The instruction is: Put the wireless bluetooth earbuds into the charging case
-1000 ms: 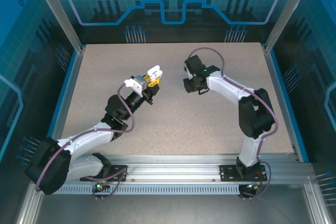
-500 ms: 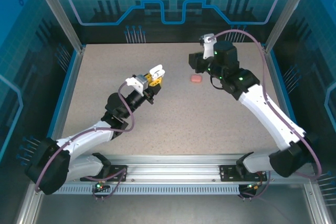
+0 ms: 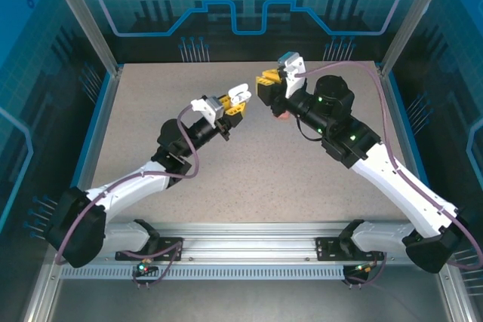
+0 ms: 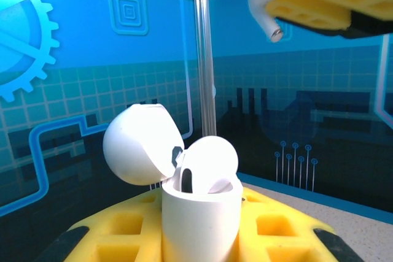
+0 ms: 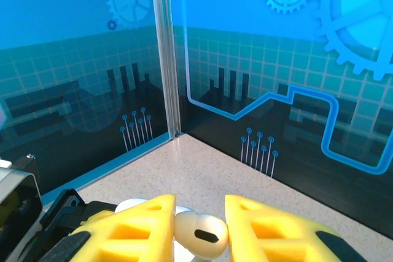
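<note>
Blue circuit-print walls, speckled table below, and two hands meeting in mid-air!

Left hand is pressed tight on the white charging case, holding it upright off the table. Its lid is flipped back, and one rounded white piece sits in its mouth. Right hand pinches a white earbud by its bulb; from the left wrist it hangs above and to one side of the case, stem poking out, clear of the opening. The danger, I'd say, is that smooth bulb: it could twist or squirt out and drop. Come in off-line and the stem catches the rim or the seated piece.
</note>
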